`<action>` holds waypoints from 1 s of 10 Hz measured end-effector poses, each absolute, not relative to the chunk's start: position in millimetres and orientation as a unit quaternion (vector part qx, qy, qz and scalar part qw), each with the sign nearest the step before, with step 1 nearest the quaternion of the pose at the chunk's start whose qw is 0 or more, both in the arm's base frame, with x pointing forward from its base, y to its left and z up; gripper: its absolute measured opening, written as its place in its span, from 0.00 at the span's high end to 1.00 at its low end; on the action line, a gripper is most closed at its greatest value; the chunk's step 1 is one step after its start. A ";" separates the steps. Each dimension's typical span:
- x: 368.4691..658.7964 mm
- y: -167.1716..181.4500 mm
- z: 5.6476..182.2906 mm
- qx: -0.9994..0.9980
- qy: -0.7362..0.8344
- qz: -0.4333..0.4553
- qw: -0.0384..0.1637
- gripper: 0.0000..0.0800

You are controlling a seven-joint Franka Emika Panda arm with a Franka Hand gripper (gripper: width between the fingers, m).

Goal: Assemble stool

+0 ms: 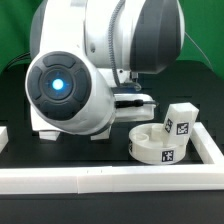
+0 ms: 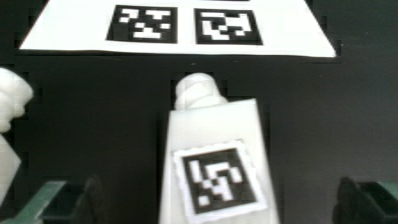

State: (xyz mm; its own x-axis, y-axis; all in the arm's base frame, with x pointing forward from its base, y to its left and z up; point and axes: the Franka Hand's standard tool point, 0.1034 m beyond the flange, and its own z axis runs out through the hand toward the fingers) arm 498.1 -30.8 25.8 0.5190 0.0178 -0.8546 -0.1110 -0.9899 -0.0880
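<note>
Between the fingers of the tool: one stool leg lies flat on the black table, tag face up, its rounded end toward the marker board. Both fingers stand clear of its sides.
Tool state: spread wide and holding nothing. The gap straddles the leg, which reads as lining up for a grasp across its width.
Seat: a round white disc toward the exterior view's right, near the border rail. It is probably placed there so that legs can be carried to its recesses.
Second leg: tilted, at the right side of the Seat. I cannot tell whether it sits in a recess or only leans there.
White shape: beside the lying leg and cut off by the frame, perhaps another leg. Too little of it shows to say.
Step in hand: by my judgement, reaching for the lying leg, not yet gripped.
Next move calls for: coming down squarely and closing on the flat sides, so the leg does not twist.
</note>
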 end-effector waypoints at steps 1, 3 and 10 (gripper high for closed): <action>498.1 -31.4 21.8 -0.871 0.027 0.487 0.065 0.19; 495.2 -30.4 10.0 -0.874 0.026 0.481 0.063 0.19; 494.3 -34.6 9.4 -0.874 0.029 0.481 0.064 0.59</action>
